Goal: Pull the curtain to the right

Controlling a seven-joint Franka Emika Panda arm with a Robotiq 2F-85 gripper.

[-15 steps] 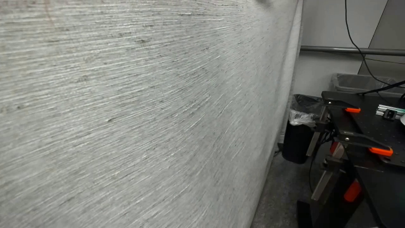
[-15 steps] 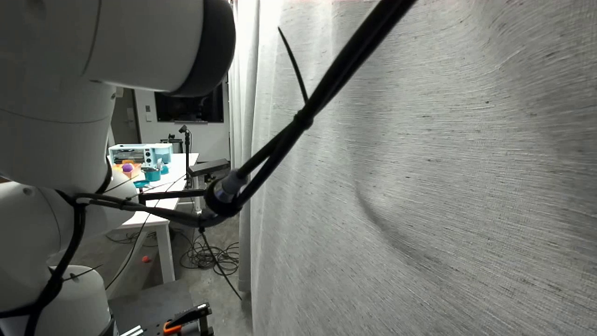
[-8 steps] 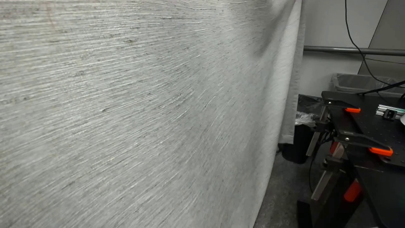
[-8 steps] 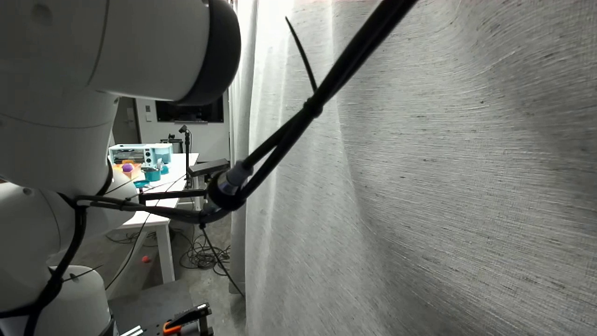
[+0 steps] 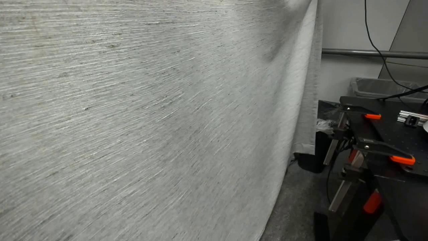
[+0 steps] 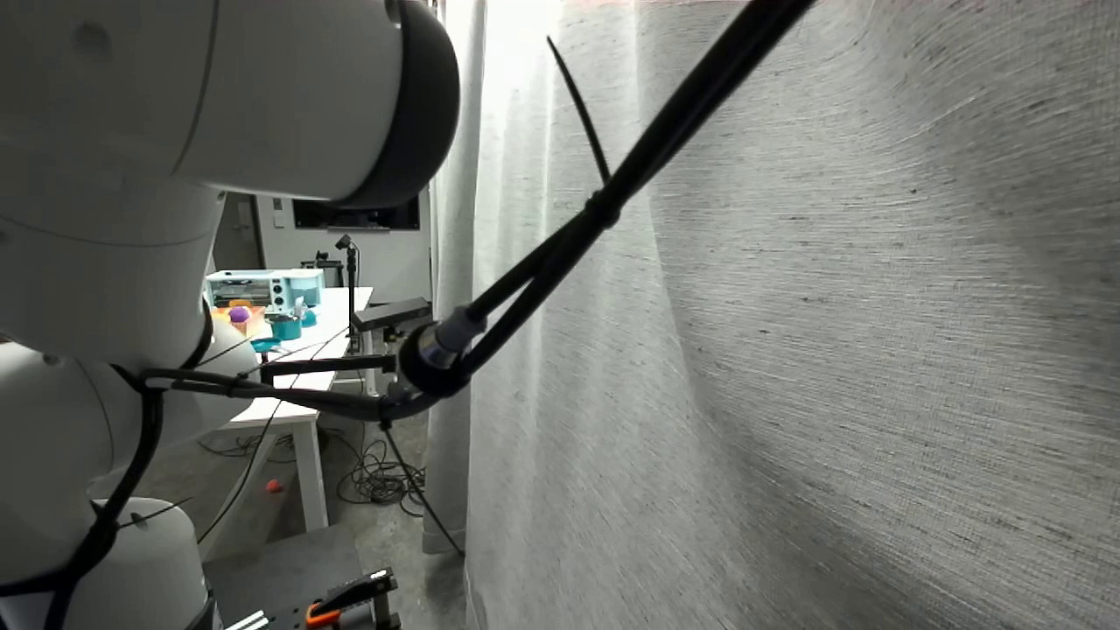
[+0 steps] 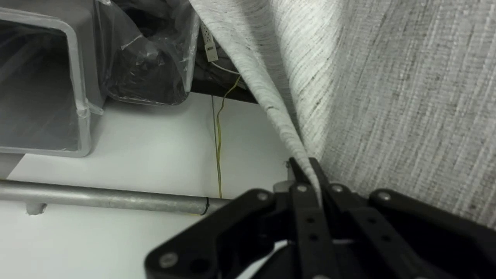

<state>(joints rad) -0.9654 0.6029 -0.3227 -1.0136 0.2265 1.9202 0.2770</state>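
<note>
Curtain (image 5: 150,117), light grey woven fabric: hangs in soft folds beside the black desk (image 5: 409,197), apart from its near edge. Claw (image 7: 307,166), black: pinches a narrow strip of the curtain. Bar clamps (image 5: 384,148), two, orange-padded: on the desk edge facing the curtain; wastebasket (image 5: 322,144), black, lined: partly hidden behind the curtain.
</note>
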